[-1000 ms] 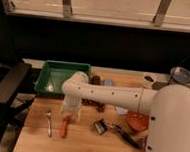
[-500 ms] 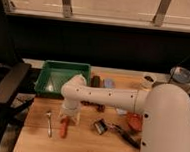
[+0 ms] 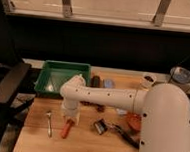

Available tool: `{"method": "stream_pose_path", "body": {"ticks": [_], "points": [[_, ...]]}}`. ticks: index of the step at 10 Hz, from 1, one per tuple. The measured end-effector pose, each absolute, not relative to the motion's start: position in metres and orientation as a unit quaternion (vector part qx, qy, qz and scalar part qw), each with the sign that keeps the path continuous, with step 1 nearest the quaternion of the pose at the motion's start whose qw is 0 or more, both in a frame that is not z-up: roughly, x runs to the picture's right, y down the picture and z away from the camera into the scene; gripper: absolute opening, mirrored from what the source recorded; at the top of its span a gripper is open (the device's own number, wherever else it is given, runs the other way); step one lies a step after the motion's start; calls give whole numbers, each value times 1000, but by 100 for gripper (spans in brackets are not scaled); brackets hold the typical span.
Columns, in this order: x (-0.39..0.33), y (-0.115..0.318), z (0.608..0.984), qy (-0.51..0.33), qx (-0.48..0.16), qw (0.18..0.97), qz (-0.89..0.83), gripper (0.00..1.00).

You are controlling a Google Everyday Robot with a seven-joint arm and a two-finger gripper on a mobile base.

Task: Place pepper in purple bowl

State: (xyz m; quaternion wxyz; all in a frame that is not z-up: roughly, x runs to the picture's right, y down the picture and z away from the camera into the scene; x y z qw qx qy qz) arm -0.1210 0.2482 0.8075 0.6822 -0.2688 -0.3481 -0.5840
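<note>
One pepper [image 3: 66, 130] lay on the counter [image 3: 85, 146], just beside the fork [image 3: 49, 122]. My claw [image 3: 70, 118] was down at the pepper's far end, also near the fork; spread or pinching, I couldn't tell.

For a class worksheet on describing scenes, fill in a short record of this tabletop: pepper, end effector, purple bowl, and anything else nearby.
pepper: lying on the table, right of the fork
end effector: low over the pepper's far end; contact unclear
purple bowl: not made out in this view
green tray: back left of the table, beyond the arm
</note>
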Motion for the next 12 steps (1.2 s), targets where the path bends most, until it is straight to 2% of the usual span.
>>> {"method": "stream_pose_path", "body": {"ticks": [1,2,6,9,12], "points": [[-121,248,807,-348,-268,682,-584,7],[-121,248,807,-348,-268,682,-585,1],[-88,214,784,-337,-250,710,-565,0],[-29,174,763,-325,-238,750,-525,0],[37,154,744,-303,-245,781,-488,0]]}}
